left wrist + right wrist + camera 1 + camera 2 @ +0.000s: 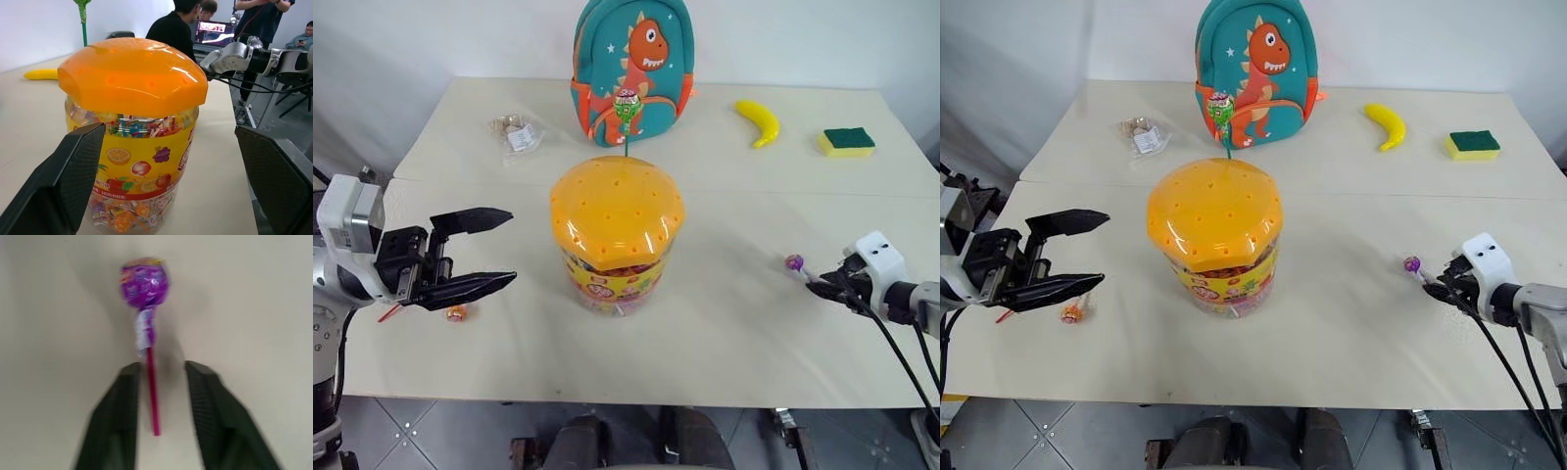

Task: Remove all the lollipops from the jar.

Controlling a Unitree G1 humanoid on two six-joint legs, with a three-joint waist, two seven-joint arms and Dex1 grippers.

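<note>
My right fingers (pixel 159 396) parted around purple wrapped lollipop (pixel 144 284) lying on the table (pixel 734 313); left fingers (pixel 475 257) wide open beside orange-lidded clear jar (pixel 617 235). Risk: green lollipop (pixel 627 106) in lid snags, tipping jar

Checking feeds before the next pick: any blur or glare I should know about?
Right wrist view: purple lollipop and the right gripper look soft, slightly smeared. Left wrist view: jar sharp, soft sheen on its lid, background people clear. Head views: evenly lit, faint shadows.
</note>
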